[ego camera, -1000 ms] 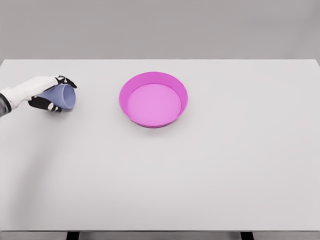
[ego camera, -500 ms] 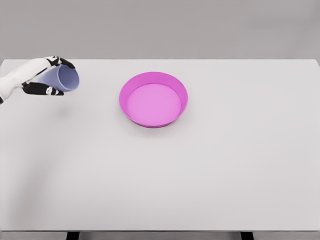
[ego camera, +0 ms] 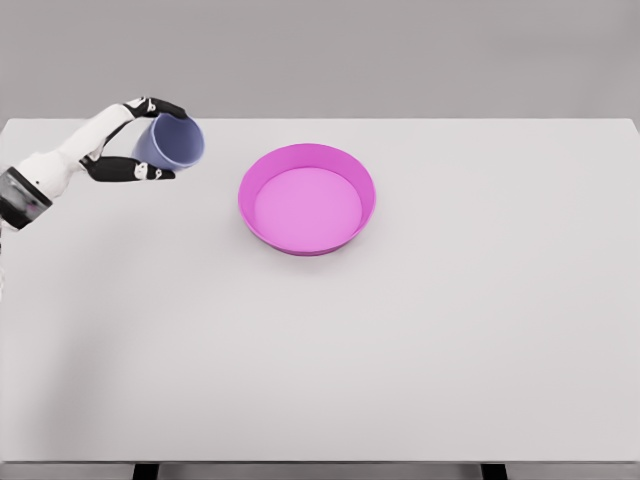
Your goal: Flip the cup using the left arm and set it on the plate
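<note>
My left hand (ego camera: 150, 140) is shut on a pale blue cup (ego camera: 172, 143), held in the air above the table's far left. The cup is tilted, its open mouth facing right and toward me. Fingers (ego camera: 160, 105) wrap over its top and the thumb (ego camera: 135, 172) lies below it. A round magenta plate (ego camera: 307, 198) with a raised rim sits on the table to the right of the cup, about a cup's width away. The right arm is out of view.
The white table (ego camera: 400, 330) spans the whole view, with its far edge just behind the hand and its front edge at the bottom of the picture.
The left hand has risen off the table with the cup and moved right toward the plate. The cup's mouth has turned more upward.
</note>
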